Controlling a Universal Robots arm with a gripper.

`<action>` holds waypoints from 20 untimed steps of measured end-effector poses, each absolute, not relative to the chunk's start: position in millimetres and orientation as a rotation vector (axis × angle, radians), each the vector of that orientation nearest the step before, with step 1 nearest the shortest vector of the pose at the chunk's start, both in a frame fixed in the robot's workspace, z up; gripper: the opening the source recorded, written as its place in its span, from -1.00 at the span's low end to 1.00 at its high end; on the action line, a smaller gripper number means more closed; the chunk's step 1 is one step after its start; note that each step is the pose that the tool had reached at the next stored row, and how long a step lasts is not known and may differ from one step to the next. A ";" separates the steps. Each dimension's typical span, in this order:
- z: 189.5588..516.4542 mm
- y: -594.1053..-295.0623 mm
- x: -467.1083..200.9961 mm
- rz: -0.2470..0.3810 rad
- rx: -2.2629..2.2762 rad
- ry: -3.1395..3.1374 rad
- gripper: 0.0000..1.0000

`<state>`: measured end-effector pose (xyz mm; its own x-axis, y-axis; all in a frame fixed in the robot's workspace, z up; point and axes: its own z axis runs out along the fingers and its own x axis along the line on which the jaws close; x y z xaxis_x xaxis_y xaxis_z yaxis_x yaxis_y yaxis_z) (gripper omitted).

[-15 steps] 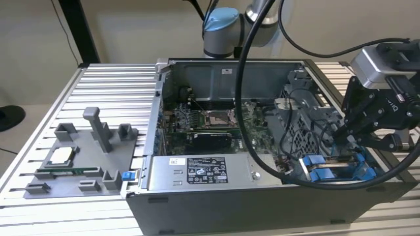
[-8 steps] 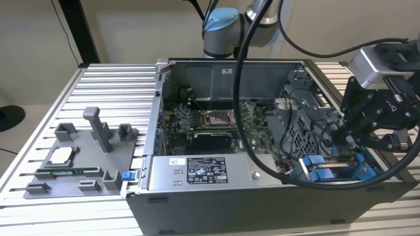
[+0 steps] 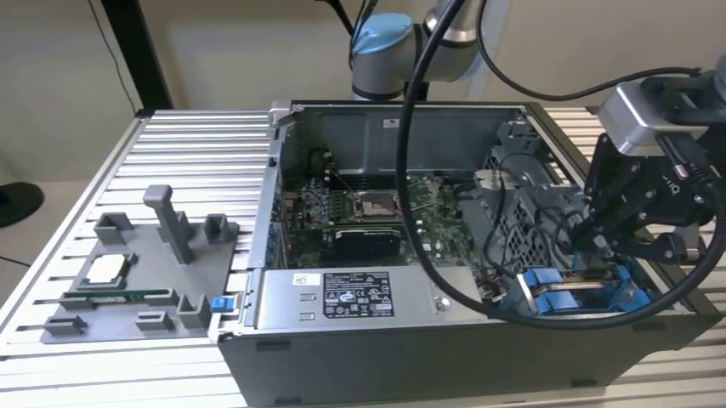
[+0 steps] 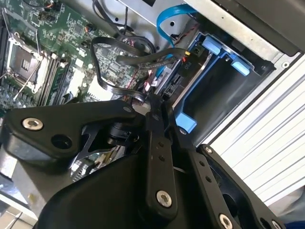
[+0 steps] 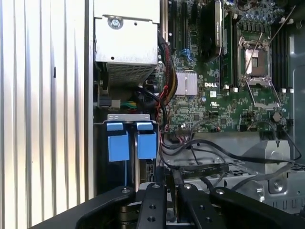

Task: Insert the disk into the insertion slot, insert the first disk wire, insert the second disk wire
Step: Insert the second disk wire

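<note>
The disk's blue carrier frame [image 3: 564, 291] sits in the insertion slot at the front corner of the open computer case, on the exterior view's right. Its blue tabs [image 5: 128, 144] and blue frame [image 4: 187, 123] show in both wrist views; the drive body itself is mostly hidden in the bay. My gripper [image 3: 592, 240] hangs just above that bay. The black fingers [image 4: 153, 119] stand pressed together on a black disk wire [image 4: 119, 93] that loops over the motherboard. The same wire [image 5: 200, 169] runs to the fingertips [image 5: 157, 191]. A light blue cable [image 4: 167, 16] lies beyond the bay.
The motherboard [image 3: 363, 208] fills the case floor, with the grey labelled power-supply box [image 3: 357, 297] along the near wall. Loose black cables [image 3: 533, 221] crowd the drive cage. A grey fixture plate [image 3: 136, 272] with parts lies on the ribbed table on the exterior view's left.
</note>
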<state>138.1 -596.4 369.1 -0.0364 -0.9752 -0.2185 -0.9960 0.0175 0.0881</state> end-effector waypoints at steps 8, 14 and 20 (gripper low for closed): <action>366.3 -596.4 136.7 0.325 -2.111 2.169 -1.00; 364.0 -596.4 136.5 0.259 -2.118 2.171 -1.00; 359.6 -596.4 136.4 0.214 -2.133 2.186 -1.00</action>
